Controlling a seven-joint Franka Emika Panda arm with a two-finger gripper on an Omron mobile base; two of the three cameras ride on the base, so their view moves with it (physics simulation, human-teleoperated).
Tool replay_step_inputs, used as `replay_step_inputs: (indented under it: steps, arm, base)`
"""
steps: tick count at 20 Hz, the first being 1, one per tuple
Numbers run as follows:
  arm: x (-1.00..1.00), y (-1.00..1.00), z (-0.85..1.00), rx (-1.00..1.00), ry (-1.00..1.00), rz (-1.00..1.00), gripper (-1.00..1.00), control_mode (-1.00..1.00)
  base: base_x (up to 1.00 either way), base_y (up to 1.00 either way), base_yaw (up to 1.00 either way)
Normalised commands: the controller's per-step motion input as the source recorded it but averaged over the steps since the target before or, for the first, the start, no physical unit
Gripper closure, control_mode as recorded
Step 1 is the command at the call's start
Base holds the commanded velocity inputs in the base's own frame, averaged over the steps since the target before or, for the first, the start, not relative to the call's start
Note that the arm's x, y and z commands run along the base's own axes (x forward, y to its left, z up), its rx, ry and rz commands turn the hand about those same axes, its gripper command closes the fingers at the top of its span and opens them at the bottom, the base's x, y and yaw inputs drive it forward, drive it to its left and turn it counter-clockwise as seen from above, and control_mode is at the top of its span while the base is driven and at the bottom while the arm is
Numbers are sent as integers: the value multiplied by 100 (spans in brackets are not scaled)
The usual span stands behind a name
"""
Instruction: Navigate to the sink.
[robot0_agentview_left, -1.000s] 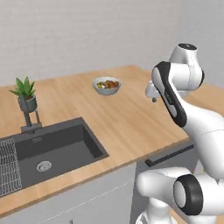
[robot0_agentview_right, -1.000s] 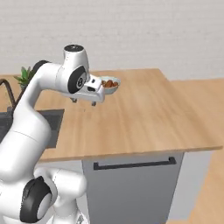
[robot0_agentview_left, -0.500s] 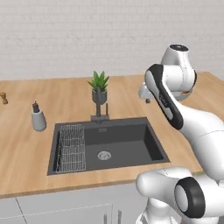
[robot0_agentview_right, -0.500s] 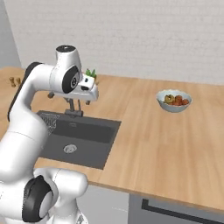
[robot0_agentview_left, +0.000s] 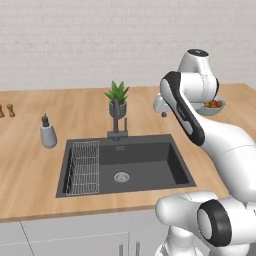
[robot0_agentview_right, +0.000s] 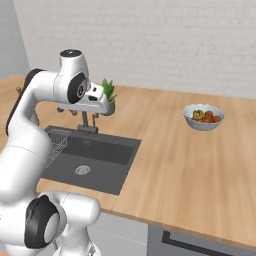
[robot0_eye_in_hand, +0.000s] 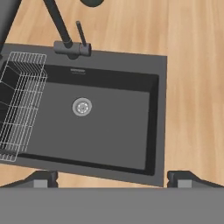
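Note:
The sink (robot0_agentview_left: 140, 161) is a wide dark grey basin set into the wooden counter, straight in front of the base. A round metal drain (robot0_agentview_left: 120, 176) sits in its floor, a wire rack (robot0_agentview_left: 82, 167) fills its left end, and a dark angular faucet (robot0_agentview_left: 118, 122) stands behind it. My gripper (robot0_agentview_left: 163, 112) hangs above the basin, open and holding nothing. From the hand, the sink (robot0_eye_in_hand: 109, 127), its drain (robot0_eye_in_hand: 82, 106) and rack (robot0_eye_in_hand: 19, 105) lie below, with the fingertips (robot0_eye_in_hand: 41, 179) far apart. From the right the sink (robot0_agentview_right: 100, 162) lies under the gripper (robot0_agentview_right: 68, 110).
A potted plant (robot0_agentview_left: 117, 100) stands behind the faucet. A grey soap dispenser (robot0_agentview_left: 48, 132) is left of the basin, two small shakers (robot0_agentview_left: 6, 110) at the far left. A bowl of fruit (robot0_agentview_right: 202, 116) sits on the counter to the right. A white brick wall backs the counter.
The whole scene has slid right in both base views, so the cameras moved with the base. The sink now sits centred ahead. The arm keeps the same pose.

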Motion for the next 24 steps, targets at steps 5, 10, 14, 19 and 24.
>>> replay_step_inputs:
  steps: [5, 10, 14, 19, 24]
  arm:
    - [0, 0, 0, 0, 0, 0, -100, 100]
    - [0, 0, 0, 0, 0, 0, -100, 100]
    - [0, 0, 0, 0, 0, 0, -100, 100]
    - [0, 0, 0, 0, 0, 0, -100, 100]
    - [0, 0, 0, 0, 0, 0, -100, 100]
  base:
    - [98, 0, 6]
    - [32, 37, 0]
    - [35, 95, -1]
    - [10, 100, 0]
    - [0, 100, 7]
